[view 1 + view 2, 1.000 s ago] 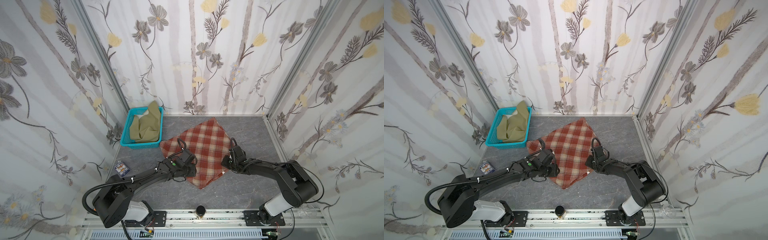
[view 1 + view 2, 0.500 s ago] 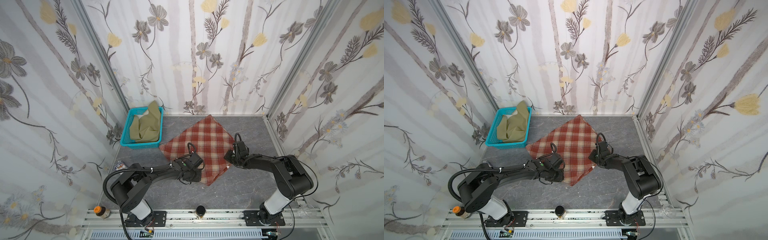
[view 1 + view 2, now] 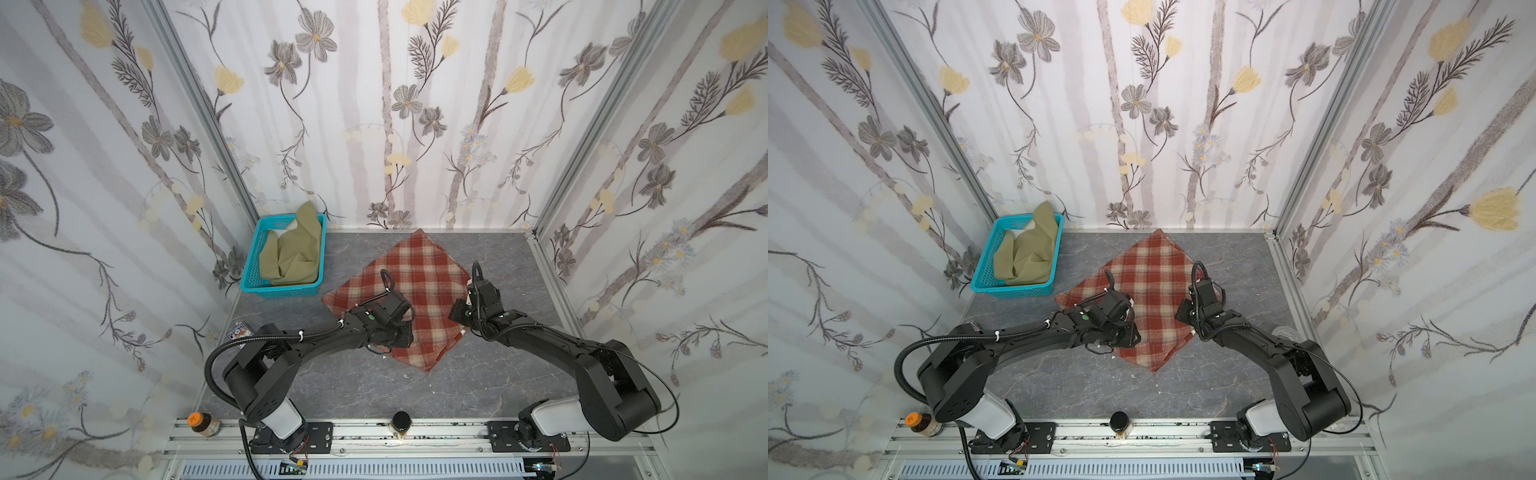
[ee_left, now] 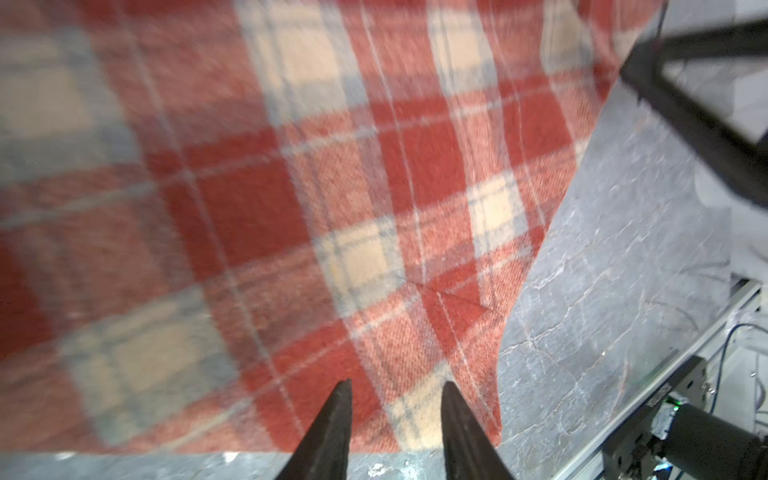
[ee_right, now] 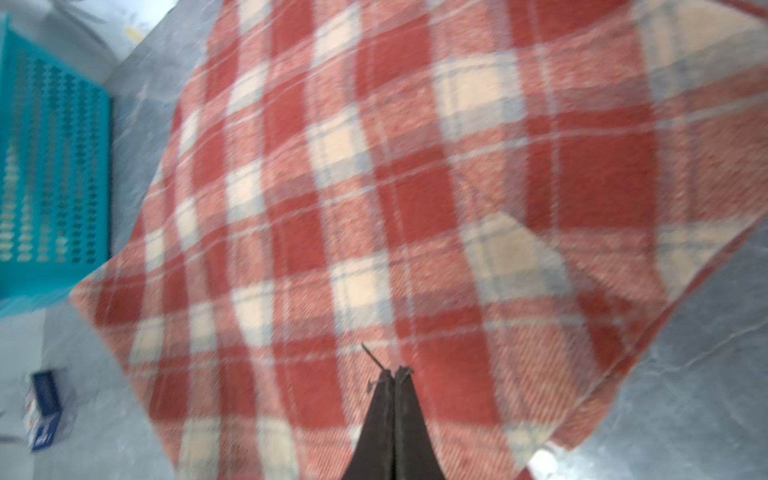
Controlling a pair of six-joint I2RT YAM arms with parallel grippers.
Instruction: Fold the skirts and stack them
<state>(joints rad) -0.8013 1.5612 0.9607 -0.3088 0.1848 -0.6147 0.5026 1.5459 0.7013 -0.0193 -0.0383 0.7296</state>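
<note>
The plaid skirt [image 3: 415, 282] lies flat on the bench [image 3: 374, 395] between both hands; the left hand [image 4: 395, 384], parted and empty, is over its left edge; the right hand [image 5: 395, 372], closed and empty, is at its right edge; the olive skirt [image 3: 295, 253] is in the basket [image 3: 253, 266], nearer the left arm.

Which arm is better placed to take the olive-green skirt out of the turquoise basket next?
Probably the left. The turquoise basket with the olive-green skirt stands on that arm's side, and the left gripper is open over the plaid skirt. The right gripper is shut and farther away.
</note>
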